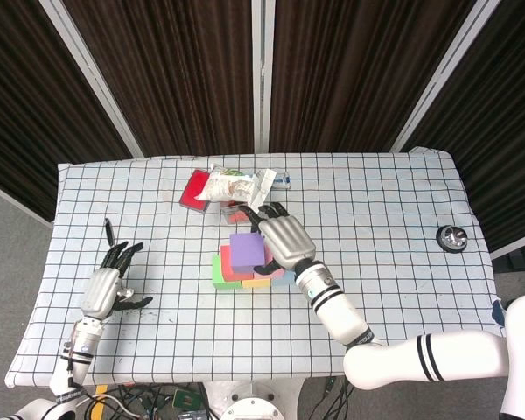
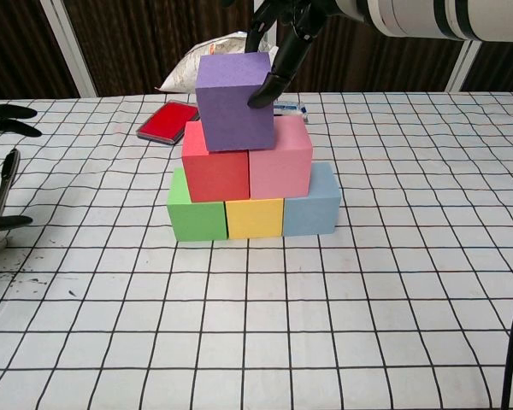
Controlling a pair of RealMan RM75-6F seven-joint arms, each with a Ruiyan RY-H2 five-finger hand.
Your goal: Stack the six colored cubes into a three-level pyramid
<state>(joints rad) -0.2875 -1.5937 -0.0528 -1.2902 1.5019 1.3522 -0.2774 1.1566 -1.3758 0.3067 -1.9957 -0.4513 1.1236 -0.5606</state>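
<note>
Six cubes form the pyramid under the right hand (image 1: 283, 242); its fingers (image 2: 278, 73) clamp the purple cube (image 2: 235, 100), which sits on the red cube (image 2: 215, 171) and pink cube (image 2: 280, 161); below lie the green cube (image 2: 196, 213), yellow cube (image 2: 254, 217) and blue cube (image 2: 312, 207); the left hand (image 1: 103, 290) hovers far off over the table (image 1: 402, 219), fingers spread, holding nothing.

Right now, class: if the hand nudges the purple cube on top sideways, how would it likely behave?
The purple cube sits skewed across the red cube and pink cube, so it may tip or slide off. Its matte, foam-like faces suggest it is light and grippy. The right hand touching it probably steadies it.
</note>
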